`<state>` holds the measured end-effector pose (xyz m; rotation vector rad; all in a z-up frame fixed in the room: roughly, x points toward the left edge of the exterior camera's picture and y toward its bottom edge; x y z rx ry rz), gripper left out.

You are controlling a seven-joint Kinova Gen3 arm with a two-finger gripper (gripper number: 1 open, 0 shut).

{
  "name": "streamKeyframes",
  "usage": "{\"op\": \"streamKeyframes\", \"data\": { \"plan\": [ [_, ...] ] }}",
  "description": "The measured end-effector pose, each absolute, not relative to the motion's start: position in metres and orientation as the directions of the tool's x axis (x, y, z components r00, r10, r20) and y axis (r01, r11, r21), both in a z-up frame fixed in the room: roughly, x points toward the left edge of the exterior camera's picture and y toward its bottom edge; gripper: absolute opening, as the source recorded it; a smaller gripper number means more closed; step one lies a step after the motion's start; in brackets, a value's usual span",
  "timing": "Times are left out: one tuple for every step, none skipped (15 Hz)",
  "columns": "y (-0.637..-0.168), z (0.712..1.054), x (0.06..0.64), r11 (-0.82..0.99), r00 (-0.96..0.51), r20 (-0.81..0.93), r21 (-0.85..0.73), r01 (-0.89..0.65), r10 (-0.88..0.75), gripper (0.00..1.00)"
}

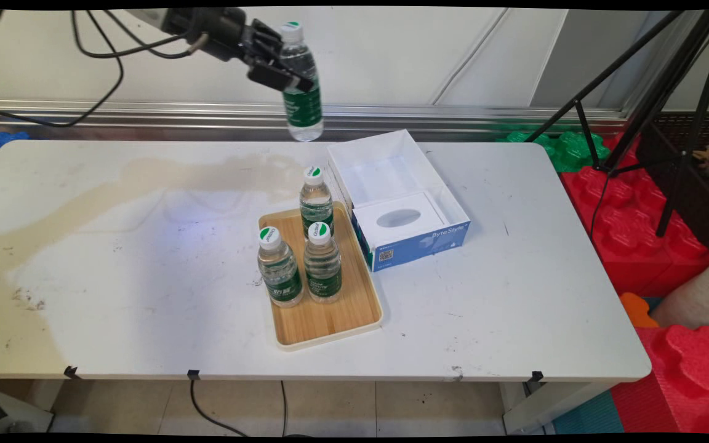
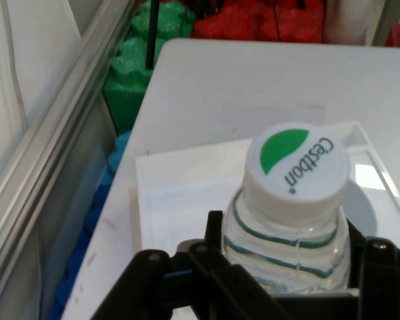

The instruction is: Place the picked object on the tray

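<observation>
Broadly, the white rectangular tabletop (image 1: 514,307) spans most of the main view, its left part marked by a pale tan stain and some dark scuffs. Near its middle and far edge sits an open white-and-blue cardboard box (image 1: 399,198), its lower end closed by a white panel with an oval opening and its blue side printed with lettering; in the hand view the same box (image 2: 180,200) lies below the held bottle. Just left of the box, touching or nearly touching it, lies a rectangular bamboo tray with a cream rim (image 1: 320,280). On the tray three clear plastic water bottles with green labels and white-and-green caps stand upright: a far bottle (image 1: 316,202) at the tray's far end, a middle bottle (image 1: 322,263) just nearer than it, and a left bottle (image 1: 279,267) close beside the middle one. High above the tabletop's far edge, against the wall, the black two-finger gripper (image 1: 280,64) has its fingers (image 1: 277,77) closed around the upper body of a fourth, matching clear water bottle (image 1: 300,83), which hangs roughly upright in the air, well clear of the tray and just left of the box's far end.
</observation>
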<state>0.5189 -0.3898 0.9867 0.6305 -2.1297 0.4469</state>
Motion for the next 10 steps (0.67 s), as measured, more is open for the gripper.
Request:
{"op": "streamKeyframes", "data": {
  "plan": [
    [-0.382,0.989,0.523,0.810,-0.522,0.804,-0.089,-0.580,-0.285,0.00],
    [-0.376,0.990,0.526,0.810,-0.527,0.798,-0.086,-0.580,-0.292,0.00],
    [-0.370,0.990,0.529,0.810,-0.532,0.792,-0.084,-0.580,-0.299,0.00],
    [-0.365,0.990,0.532,0.811,-0.536,0.787,-0.079,-0.580,-0.306,0.00],
    [-0.358,0.989,0.535,0.812,-0.541,0.780,-0.074,-0.580,-0.315,0.00],
    [-0.352,0.988,0.537,0.812,-0.545,0.775,-0.071,-0.579,-0.321,0.00],
    [-0.348,0.986,0.539,0.813,-0.548,0.771,-0.068,-0.579,-0.326,0.00],
    [-0.344,0.985,0.540,0.813,-0.551,0.767,-0.067,-0.578,-0.329,0.00],
    [-0.338,0.980,0.541,0.815,-0.556,0.761,-0.063,-0.576,-0.334,0.00],
    [-0.331,0.975,0.542,0.817,-0.561,0.755,-0.058,-0.573,-0.340,0.00]
  ]
}}
